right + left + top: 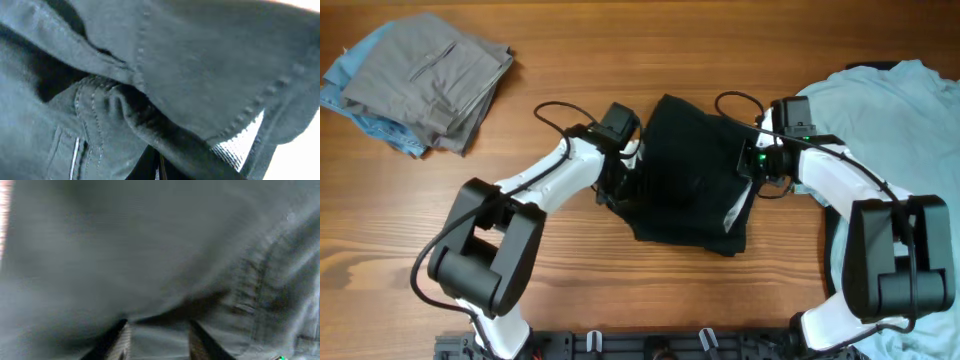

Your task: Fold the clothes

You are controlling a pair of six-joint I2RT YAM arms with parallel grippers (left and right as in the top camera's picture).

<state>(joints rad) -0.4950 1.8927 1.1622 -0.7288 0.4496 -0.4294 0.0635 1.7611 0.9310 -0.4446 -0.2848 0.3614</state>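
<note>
**A:** Item one: black shorts (690, 170), folded over, fairly flat. Who holds them?

**B:** Left gripper (620, 178) sits at the shorts' left edge, fingers (122, 342) apart with cloth across them. I cannot tell if you have a pinch. Right gripper (752, 162) is at their right edge, buried in folds, fingers closed.

**A:** Hazard?

**B:** If you lift unevenly, one side likely slips. If you catch two layers, you crease the fold.
</note>
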